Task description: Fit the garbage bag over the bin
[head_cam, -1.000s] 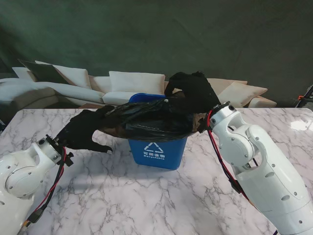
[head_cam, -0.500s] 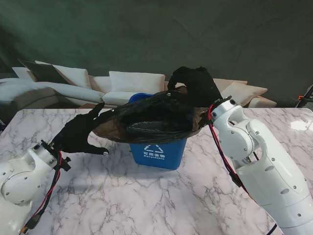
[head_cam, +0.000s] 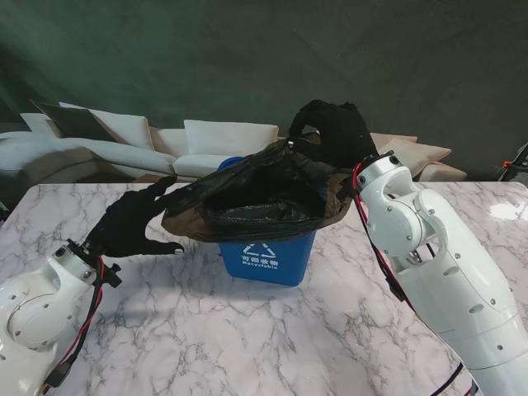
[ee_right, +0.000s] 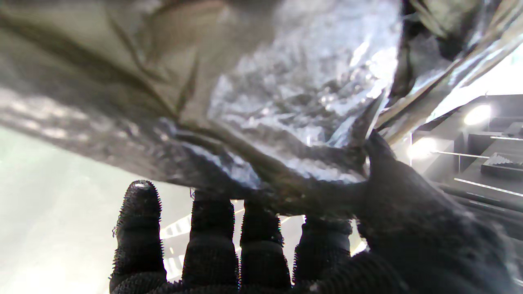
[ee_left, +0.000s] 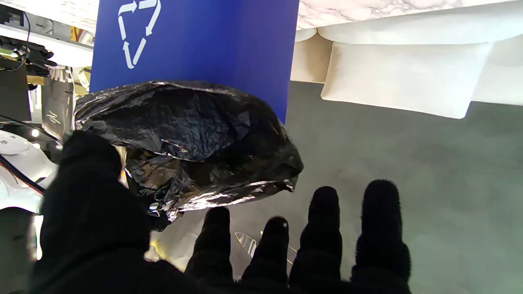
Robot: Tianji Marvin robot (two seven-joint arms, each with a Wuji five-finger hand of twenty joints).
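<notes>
The blue bin (head_cam: 266,257) with a white recycling mark stands upright mid-table; it also shows in the upper left of the left wrist view (ee_left: 196,36). The black garbage bag (head_cam: 260,196) hangs stretched over the bin's top, mouth partly open, its rim above the bin's rim. My left hand (head_cam: 134,223), in a black glove, is at the bag's left edge; the thumb (ee_left: 90,192) is clear of the bag (ee_left: 192,139) while the other fingers stay spread. My right hand (head_cam: 337,132) grips the bag's far right edge, thumb (ee_right: 392,192) pinching a fold of bag (ee_right: 286,106) against the fingers.
The white marble table (head_cam: 272,338) runs out to both sides and toward me. Beyond its far edge are sofas with white cushions (head_cam: 231,139) and a dark green backdrop. My right forearm (head_cam: 429,264) crosses the table's right side.
The right hand has risen, lifting its side of the bag higher over the bin. The right hand went up and a little farther from me; the bag's mouth has opened wider.
</notes>
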